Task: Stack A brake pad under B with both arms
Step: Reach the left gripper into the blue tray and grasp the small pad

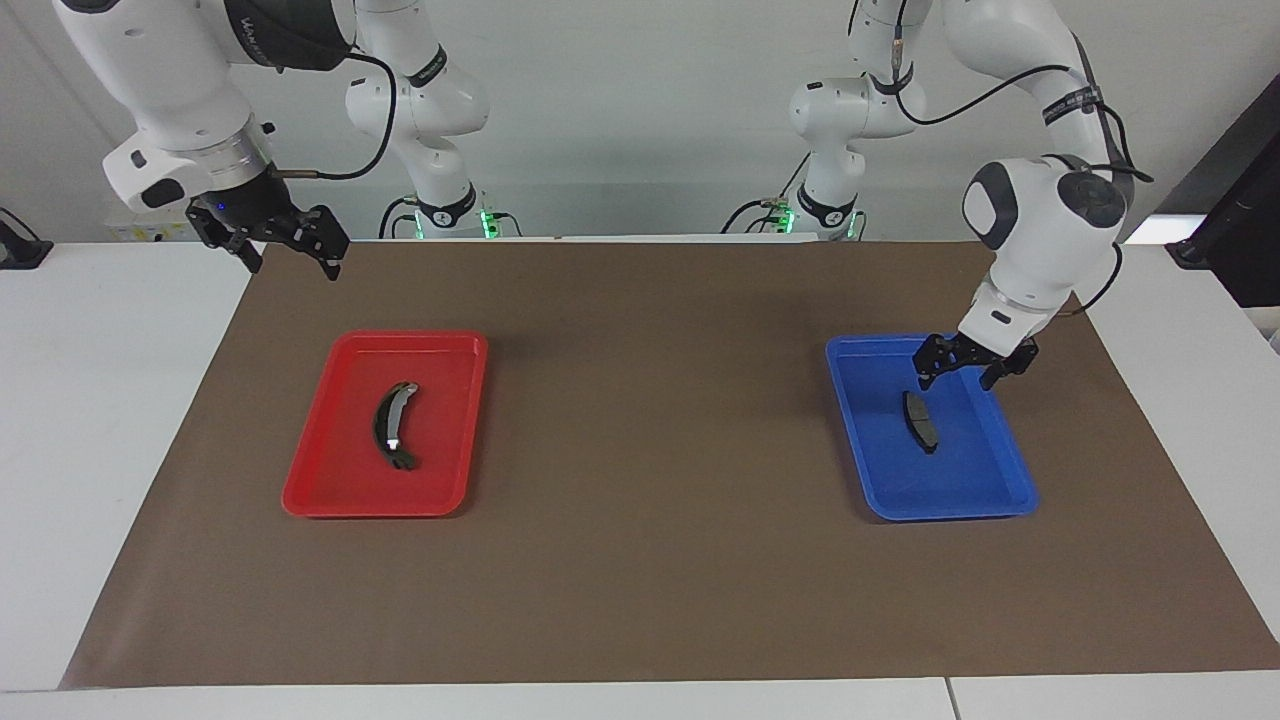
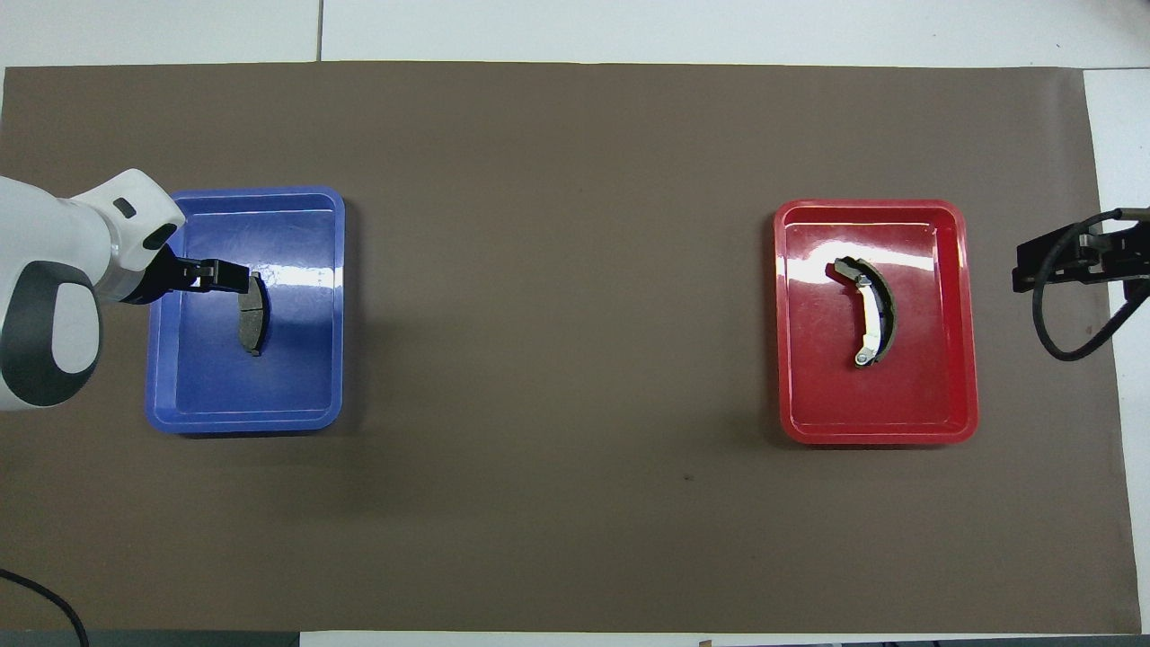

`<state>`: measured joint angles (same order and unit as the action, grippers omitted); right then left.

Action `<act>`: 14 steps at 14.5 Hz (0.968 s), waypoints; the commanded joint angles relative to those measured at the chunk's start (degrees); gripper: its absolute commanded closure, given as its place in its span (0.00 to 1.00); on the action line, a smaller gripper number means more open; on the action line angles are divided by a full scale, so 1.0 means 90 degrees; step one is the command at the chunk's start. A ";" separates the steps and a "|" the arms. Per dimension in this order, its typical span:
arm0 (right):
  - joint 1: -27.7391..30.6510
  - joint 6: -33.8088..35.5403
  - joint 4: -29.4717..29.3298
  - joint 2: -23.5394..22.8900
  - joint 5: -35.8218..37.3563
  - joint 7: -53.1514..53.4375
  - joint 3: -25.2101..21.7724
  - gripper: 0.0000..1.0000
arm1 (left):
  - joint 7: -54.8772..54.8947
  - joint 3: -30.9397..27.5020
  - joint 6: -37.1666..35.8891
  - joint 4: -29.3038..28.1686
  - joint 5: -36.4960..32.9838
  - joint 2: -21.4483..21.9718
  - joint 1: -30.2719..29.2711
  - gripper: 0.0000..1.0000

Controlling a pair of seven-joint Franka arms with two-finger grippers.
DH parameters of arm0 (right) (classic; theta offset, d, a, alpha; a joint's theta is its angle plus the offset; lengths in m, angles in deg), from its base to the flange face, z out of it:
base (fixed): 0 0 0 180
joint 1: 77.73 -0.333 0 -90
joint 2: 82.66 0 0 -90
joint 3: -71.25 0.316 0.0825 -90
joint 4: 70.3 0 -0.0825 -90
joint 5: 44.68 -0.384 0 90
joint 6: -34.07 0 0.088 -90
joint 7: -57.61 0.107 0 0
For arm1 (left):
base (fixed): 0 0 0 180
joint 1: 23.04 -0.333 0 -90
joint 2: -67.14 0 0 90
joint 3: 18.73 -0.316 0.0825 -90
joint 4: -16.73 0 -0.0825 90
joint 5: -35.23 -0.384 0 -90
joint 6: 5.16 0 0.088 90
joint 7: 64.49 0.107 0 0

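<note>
The A brake pad (image 1: 921, 420), short, flat and dark grey, lies in the blue tray (image 1: 945, 513) at the left arm's end; it also shows in the overhead view (image 2: 252, 314). My left gripper (image 1: 955, 383) is open and empty, low over the blue tray and just above the pad's end farther from the robots; the overhead view shows it too (image 2: 229, 275). B (image 1: 393, 424), the long black crescent with a silver strip, lies in the red tray (image 1: 370, 510), also seen from overhead (image 2: 870, 311). My right gripper (image 1: 292, 268) is open and empty, raised over the mat's edge beside the red tray.
A brown mat (image 1: 650, 450) covers the table between the two trays. The blue tray (image 2: 243, 422) and red tray (image 2: 876, 436) stand well apart. A black cable (image 2: 1047, 332) loops from the right gripper (image 2: 1024, 268).
</note>
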<state>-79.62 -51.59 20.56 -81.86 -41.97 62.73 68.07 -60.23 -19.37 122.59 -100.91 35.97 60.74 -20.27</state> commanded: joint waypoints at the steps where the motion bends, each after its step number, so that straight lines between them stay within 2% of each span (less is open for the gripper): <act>1: 0.0063 -0.0121 0.0236 0.0175 -0.0077 0.0066 0.0031 0.00 | 0.0004 -0.0017 0.0697 -0.0239 -0.0111 -0.0284 0.0034 0.02; 6: 0.0063 -0.0111 0.0236 0.0175 -0.0077 0.0047 0.0021 0.00 | 0.0014 -0.0017 0.1284 -0.0308 -0.0111 -0.0929 -0.0035 0.02; 10: 0.0072 -0.0111 0.0246 0.0175 -0.0077 0.0027 0.0021 0.00 | 0.0034 -0.0017 0.1197 -0.0483 -0.0111 -0.0920 -0.0025 0.06; 12: 0.0072 -0.0111 0.0255 0.0175 -0.0077 0.0027 0.0031 0.00 | 0.0063 -0.0017 0.0973 -0.0474 -0.0111 -0.0891 -0.0045 0.14; 13: 0.0082 -0.0111 0.0256 0.0184 -0.0077 0.0018 0.0021 0.00 | 0.0073 -0.0027 0.0895 -0.0474 -0.0111 -0.0881 -0.0045 0.22; 14: 0.0082 -0.0101 0.0256 0.0184 -0.0077 0.0017 0.0021 0.00 | 0.0111 -0.0027 0.0816 -0.0474 -0.0111 -0.0871 -0.0064 0.38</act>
<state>-79.61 -51.59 21.08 -81.67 -41.97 62.73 68.05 -60.18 -19.48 131.74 -103.71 35.96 51.70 -20.35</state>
